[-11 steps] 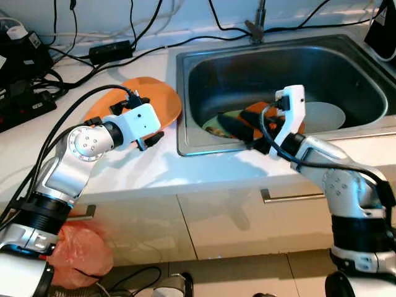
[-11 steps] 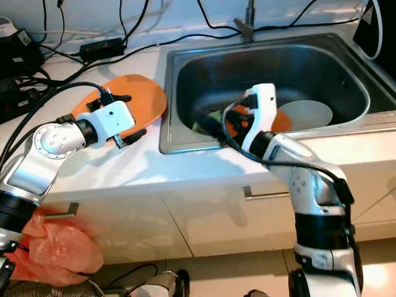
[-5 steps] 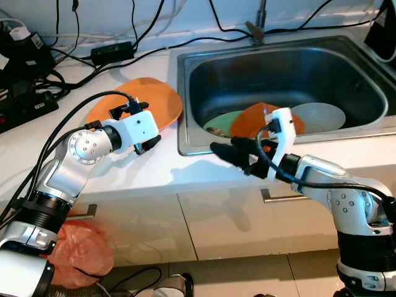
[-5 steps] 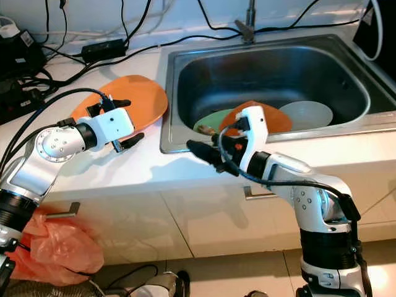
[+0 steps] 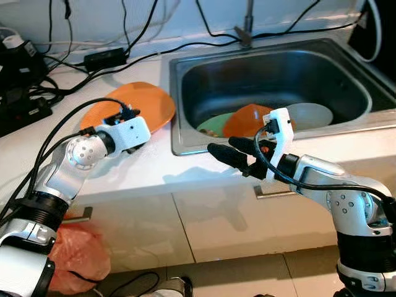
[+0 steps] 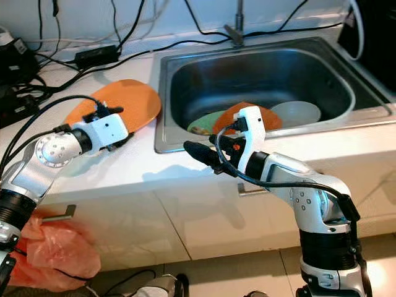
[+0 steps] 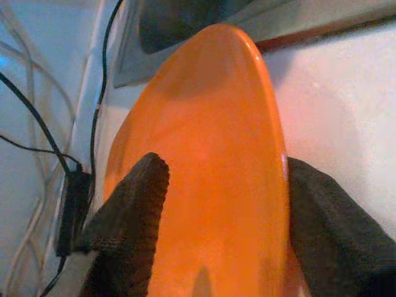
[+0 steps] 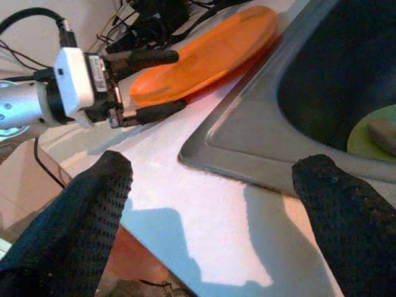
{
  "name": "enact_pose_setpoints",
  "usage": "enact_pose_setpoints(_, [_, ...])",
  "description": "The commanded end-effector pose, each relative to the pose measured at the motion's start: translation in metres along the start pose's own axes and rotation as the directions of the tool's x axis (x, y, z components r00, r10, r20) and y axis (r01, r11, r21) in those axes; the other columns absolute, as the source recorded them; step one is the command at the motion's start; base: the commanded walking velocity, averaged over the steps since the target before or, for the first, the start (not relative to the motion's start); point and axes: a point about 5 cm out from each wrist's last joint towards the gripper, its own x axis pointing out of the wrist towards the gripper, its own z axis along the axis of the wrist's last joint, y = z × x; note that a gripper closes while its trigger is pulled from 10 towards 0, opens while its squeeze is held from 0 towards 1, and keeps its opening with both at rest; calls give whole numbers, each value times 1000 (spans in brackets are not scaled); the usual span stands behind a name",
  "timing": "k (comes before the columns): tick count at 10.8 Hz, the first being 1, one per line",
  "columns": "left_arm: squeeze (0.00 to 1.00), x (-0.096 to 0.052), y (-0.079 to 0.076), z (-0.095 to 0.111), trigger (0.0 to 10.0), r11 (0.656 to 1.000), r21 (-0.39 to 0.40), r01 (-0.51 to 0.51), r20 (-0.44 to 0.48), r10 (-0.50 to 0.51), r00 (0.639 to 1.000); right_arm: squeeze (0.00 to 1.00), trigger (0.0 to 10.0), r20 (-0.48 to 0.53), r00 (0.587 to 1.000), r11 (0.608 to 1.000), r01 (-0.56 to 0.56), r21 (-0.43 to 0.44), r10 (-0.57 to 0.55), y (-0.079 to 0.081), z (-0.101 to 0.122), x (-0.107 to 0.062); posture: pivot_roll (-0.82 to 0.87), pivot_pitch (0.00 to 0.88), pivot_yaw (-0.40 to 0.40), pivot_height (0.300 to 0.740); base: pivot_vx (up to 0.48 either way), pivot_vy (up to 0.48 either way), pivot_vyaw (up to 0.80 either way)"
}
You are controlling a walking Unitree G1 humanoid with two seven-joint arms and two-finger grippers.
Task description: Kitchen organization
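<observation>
An orange plate (image 5: pixel 148 102) lies on the white counter, left of the steel sink (image 5: pixel 346 68). My left gripper (image 8: pixel 179 80) is open and straddles the plate's near rim, one finger over the top (image 7: pixel 133 210) and the other at its underside. In the sink lie an orange dish (image 5: pixel 244 119), a green plate (image 5: pixel 210 124) with scraps on it, and a white plate (image 5: pixel 312 114). My right gripper (image 5: pixel 223 146) hangs open and holds nothing, above the counter's front edge by the sink's near left corner.
Black cables, a power adapter (image 5: pixel 105 57) and dark devices (image 5: pixel 18 93) crowd the counter's back left. The faucet (image 5: pixel 246 28) stands behind the sink. White cabinet fronts with a handle (image 5: pixel 272 192) are below, and an orange plastic bag (image 5: pixel 74 260) sits on the floor at left.
My right gripper has come back from over the sink to the counter's front edge, uncovering the orange dish. My left gripper has slid further onto the counter plate's rim.
</observation>
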Motion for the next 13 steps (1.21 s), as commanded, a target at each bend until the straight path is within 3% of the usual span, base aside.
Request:
enact_pose_setpoints(1, [0, -4, -15, -24, 0, 998, -6, 63, -110, -63, 992, 1000, 10000, -1, 999, 999, -35, -21, 35, 7, 3, 0, 185, 83, 124, 740, 0, 0, 0])
enact_pose_setpoints(10, [0, -1, -16, -24, 0, 998, -16, 53, -68, -54, 996, 1000, 10000, -14, 999, 999, -36, -5, 36, 8, -3, 2, 187, 92, 129, 740, 0, 0, 0])
enact_pose_setpoints(13, [0, 3, -2, -8, 0, 998, -18, -53, 10, 53, 999, 1000, 10000, -11, 1000, 1000, -29, 2, 29, 7, -3, 2, 187, 91, 135, 740, 0, 0, 0])
